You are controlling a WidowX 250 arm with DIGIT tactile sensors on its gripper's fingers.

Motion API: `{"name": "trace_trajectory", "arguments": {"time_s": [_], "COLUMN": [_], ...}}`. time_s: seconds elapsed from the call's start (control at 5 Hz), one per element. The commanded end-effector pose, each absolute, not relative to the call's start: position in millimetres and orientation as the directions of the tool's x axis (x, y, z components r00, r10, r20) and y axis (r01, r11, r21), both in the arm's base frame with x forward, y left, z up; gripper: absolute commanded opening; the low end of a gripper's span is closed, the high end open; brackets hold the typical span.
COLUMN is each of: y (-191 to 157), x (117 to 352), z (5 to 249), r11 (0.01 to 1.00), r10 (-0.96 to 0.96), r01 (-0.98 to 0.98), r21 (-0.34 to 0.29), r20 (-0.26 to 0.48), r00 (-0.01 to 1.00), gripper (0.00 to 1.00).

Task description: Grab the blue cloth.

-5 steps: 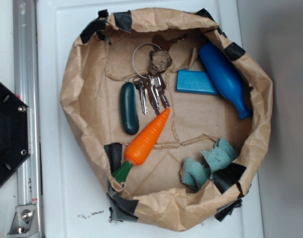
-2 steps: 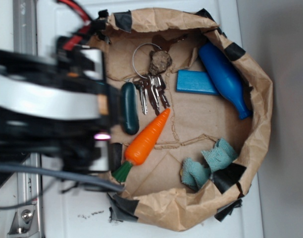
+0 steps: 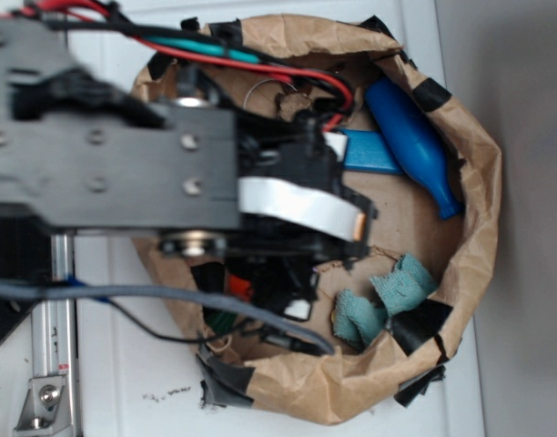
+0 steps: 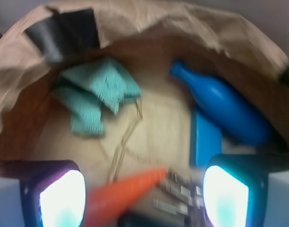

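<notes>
Teal terry, the cloth [image 4: 95, 97] lies crumpled against the bag's [image 4: 149, 21] far wall, well ahead of my jaws, which stand wide open and empty; soft, light, limp; I judge the raised fold the best pinch.

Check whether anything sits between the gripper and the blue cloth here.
Nothing visible does. In the wrist view the gripper is open, over the carrot tip and keys, and only bare brown paper lies between it and the blue cloth. The blue bottle and blue block lie off to the other side.
</notes>
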State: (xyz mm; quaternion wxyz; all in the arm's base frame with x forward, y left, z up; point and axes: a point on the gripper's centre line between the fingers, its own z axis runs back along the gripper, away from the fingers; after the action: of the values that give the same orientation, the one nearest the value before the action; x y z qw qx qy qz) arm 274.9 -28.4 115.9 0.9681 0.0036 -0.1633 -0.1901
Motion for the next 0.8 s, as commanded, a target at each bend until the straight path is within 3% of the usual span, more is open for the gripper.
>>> {"name": "trace_trajectory", "arguments": {"time_s": [0.0, 0.4, 0.6], "y": [-48.7, -103.2, -113.7], "x": [300.4, 304.6, 311.2], "z": [104.0, 72.0, 48.4], "r11": [0.860, 0.824, 0.826], "r10": [-0.487, -0.552, -0.547], "r01": [0.507, 0.562, 0.562], "r21": [0.068, 0.072, 0.042], "r20": [0.411, 0.320, 0.297], "r00": [0.771, 0.770, 0.783], "gripper": [1.00, 1.00, 1.00]}}
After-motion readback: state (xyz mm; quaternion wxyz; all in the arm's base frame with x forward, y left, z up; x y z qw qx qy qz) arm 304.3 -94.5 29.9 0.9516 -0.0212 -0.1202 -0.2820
